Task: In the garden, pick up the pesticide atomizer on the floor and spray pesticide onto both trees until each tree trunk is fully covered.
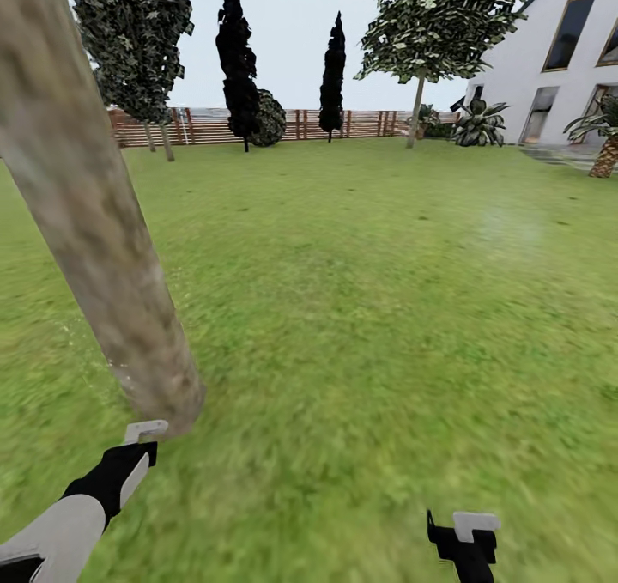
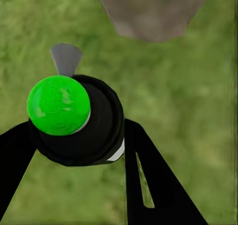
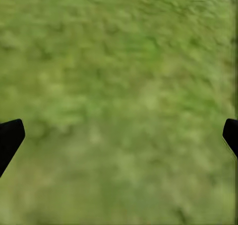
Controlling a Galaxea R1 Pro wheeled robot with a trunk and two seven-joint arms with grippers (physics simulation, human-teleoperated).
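My left gripper (image 2: 74, 135) clamps the atomizer (image 2: 74, 120) beside the trunk (image 1: 103, 248); right gripper (image 3: 119, 135) spread wide, open grass (image 1: 386, 308) centre-right.

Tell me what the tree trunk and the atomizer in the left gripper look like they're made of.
Tree trunk: rough bark, matte, mottled beige-grey. Pesticide atomizer, between the left gripper fingers: probably plastic, going by its glossy green dome with highlights, smooth black body and grey nozzle.
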